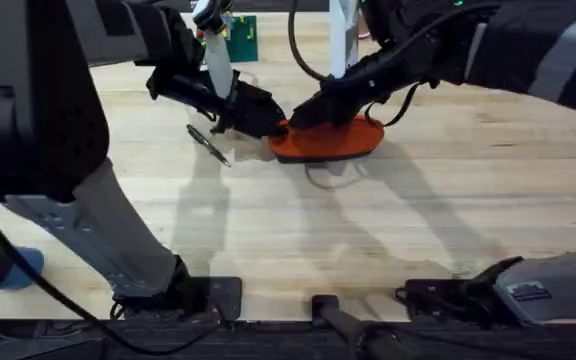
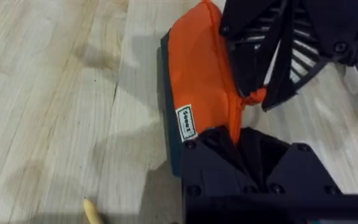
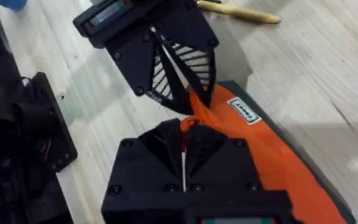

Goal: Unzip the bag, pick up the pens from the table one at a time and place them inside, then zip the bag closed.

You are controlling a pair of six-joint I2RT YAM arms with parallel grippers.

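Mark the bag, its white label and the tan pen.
bag (image 1: 333,142), overhead view, orange side panel.
label (image 2: 186,122), left wrist view, middle of the white tag.
tan pen (image 3: 244,12), right wrist view, mid-shaft.

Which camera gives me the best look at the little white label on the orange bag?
The left wrist view: the white label sits unobstructed on the side of the bag, facing the camera. The right wrist view also shows the label, smaller and at an angle. In the overhead view the bag is too small to make out the label.
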